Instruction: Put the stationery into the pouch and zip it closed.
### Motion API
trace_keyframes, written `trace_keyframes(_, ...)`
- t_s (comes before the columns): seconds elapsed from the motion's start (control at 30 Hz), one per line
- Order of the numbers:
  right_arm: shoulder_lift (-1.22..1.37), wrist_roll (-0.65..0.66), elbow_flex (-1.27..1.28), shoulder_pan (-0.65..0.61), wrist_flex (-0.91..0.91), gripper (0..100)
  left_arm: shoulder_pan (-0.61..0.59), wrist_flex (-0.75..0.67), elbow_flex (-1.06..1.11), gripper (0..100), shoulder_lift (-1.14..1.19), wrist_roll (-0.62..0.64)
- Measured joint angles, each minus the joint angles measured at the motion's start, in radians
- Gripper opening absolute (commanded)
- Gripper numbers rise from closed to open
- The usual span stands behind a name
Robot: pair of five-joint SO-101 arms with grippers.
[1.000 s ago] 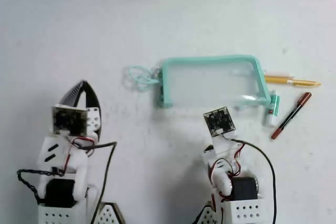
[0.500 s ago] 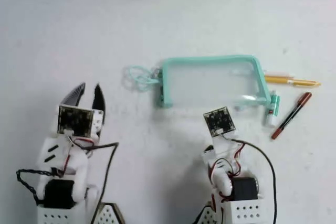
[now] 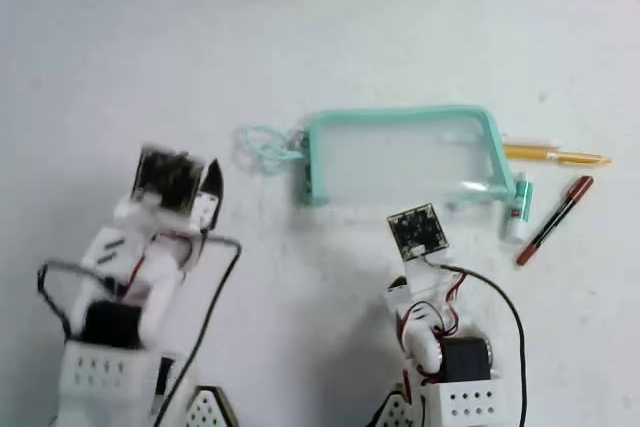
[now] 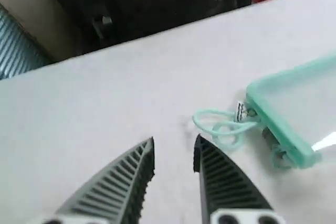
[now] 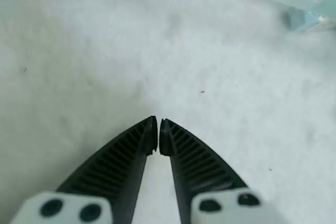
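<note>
Left arm: base sits at the near left corner of the table (image 3: 150, 57), and the links lean forward and inward, with the wrist turned toward the pouch's end. Left gripper (image 4: 174, 142) hangs above bare tabletop, fingers parted by a narrow gap and nothing between them. From its wrist camera I see the mint cord loop (image 4: 220, 124) lying just ahead of the tips, apart from them, with the pouch's corner beyond the loop. Right arm: base at the near edge, right of centre, folded fairly upright, with its wrist camera board pointing at the pouch's near long side. Right gripper (image 5: 158, 129) has its fingers drawn together, tips all but touching and gripping nothing, poised over bare table, with the pouch's edge showing farther ahead. The pouch (image 3: 400, 157), clear with a mint-green rim, lies flat mid-table, long side facing the arms, cord loop trailing from its left end. I cannot tell whether the zip is open. Stationery all lies on the table outside the pouch, by its right end: a yellow pen (image 3: 555, 155) just beside the end wall, a white-and-green glue stick (image 3: 518, 209) near the pouch's near right corner, and a red-brown pen (image 3: 555, 219) lying diagonally just beyond the glue stick.
</note>
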Motion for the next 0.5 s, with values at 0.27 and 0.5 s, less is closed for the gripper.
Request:
trace_keyframes(0.27,0.000,0.000,0.000,0.000,0.000,2.0,-0.003,-0.135,-0.009,14,0.275,0.000)
trace_keyframes(0.5,0.000,0.000,0.000,0.000,0.000,2.0,-0.005,-0.262,0.063,14,0.284,0.000)
